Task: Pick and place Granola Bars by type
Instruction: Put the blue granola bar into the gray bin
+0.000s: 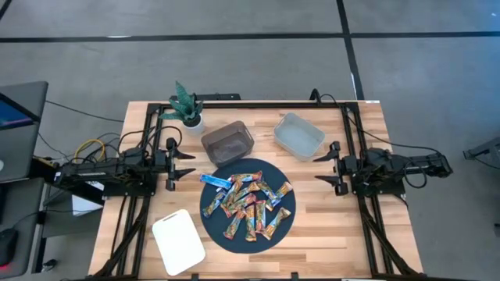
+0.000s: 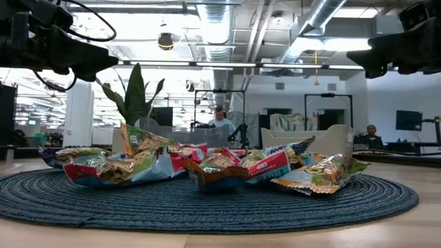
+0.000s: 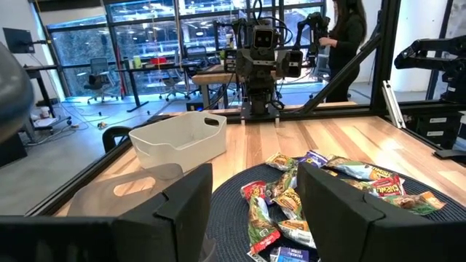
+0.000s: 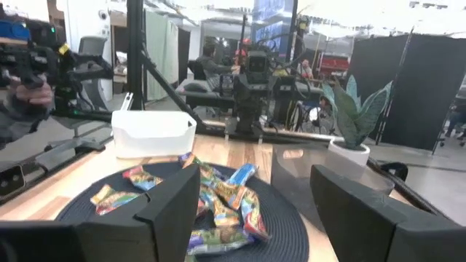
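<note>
Granola Bars [image 1: 248,204]: shiny blue, orange and red wrappers; heaped overlapping on the round dark mat [image 1: 286,225]; mid-table, toward its front edge.

Overhead: straight down on whole table [image 1: 367,234]. Low: level, close to round mat [image 2: 207,207]. Wrists: facing each other across table's middle, sharing mat and Granola Bars [image 3: 291,211].

Open-plan robotics lab, exposed ceiling ducts [image 2: 324,17], office chairs [image 3: 95,78], other robot rigs [image 3: 261,58] behind
</note>
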